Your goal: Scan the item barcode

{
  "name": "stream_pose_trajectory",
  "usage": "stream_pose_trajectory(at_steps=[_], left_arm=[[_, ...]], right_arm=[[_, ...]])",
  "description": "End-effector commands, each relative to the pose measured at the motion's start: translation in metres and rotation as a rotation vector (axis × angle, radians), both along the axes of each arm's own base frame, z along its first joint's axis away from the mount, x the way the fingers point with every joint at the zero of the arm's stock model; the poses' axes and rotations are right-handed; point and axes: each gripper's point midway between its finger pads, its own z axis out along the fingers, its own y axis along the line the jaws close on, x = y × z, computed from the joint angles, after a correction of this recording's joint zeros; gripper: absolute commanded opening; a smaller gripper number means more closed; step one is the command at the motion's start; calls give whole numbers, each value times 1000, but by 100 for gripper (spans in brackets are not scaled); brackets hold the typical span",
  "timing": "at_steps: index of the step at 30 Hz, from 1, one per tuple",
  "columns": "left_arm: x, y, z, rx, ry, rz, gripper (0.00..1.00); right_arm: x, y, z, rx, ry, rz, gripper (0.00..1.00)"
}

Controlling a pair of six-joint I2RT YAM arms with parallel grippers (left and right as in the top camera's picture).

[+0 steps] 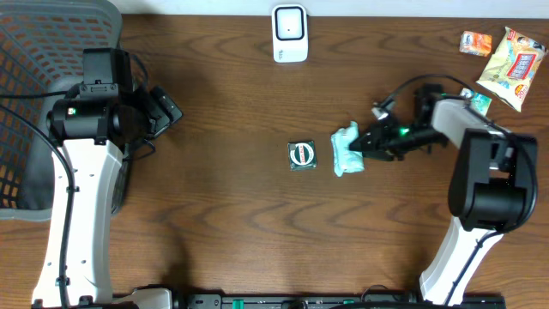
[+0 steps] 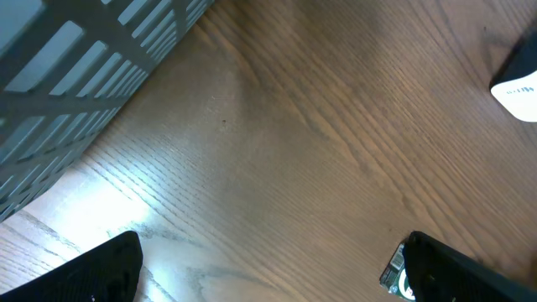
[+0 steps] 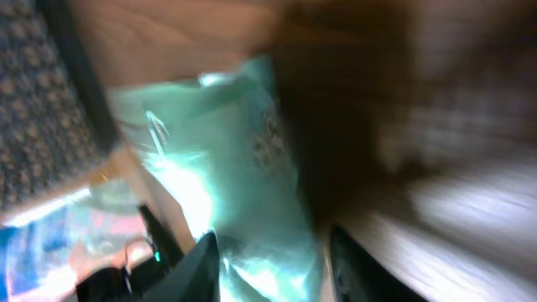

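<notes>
Right arm is stretched low over the wooden table [image 1: 223, 215], elbow folded, right claw [image 1: 367, 140] pointing inward. The crumpled pale-green plastic packet [image 1: 346, 151] sits right at its fingertips, between jaws partway apart; blur hides whether they pinch it. The white boxy barcode scanner [image 1: 290, 33] stands well beyond that claw. Left arm is tucked beside the grey mesh basket [image 1: 34, 103], left claw [image 1: 165, 110] spread wide, empty.

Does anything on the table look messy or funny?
Only a little. The pale green packet near the middle lies crumpled and tilted, right by the right gripper. The small dark square packet beside it lies flat. Nothing looks spilled or broken.
</notes>
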Motion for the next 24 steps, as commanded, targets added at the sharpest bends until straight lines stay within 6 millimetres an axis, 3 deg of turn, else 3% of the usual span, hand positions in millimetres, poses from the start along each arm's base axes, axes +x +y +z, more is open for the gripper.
stream_pose_trajectory(at_steps=[1,4,8,11,17,20,24], left_arm=[[0,4,-1,11,2,11,98],[0,4,-1,11,2,11,98],[0,4,-1,11,2,11,98],[0,4,-1,11,2,11,98],[0,4,-1,11,2,11,98],[0,4,-1,11,2,11,98],[0,4,-1,11,2,11,98]], right_arm=[[15,-27,5,-123,-10,-14,46],[17,-28,18,-121,-22,15,53],[11,-26,19,-118,5,21,61],[2,-20,13,-116,26,43,66],[-21,-14,-21,-226,115,49,70],[-29,-9,-30,-225,127,53,60],[-34,0,-35,-222,112,91,23]])
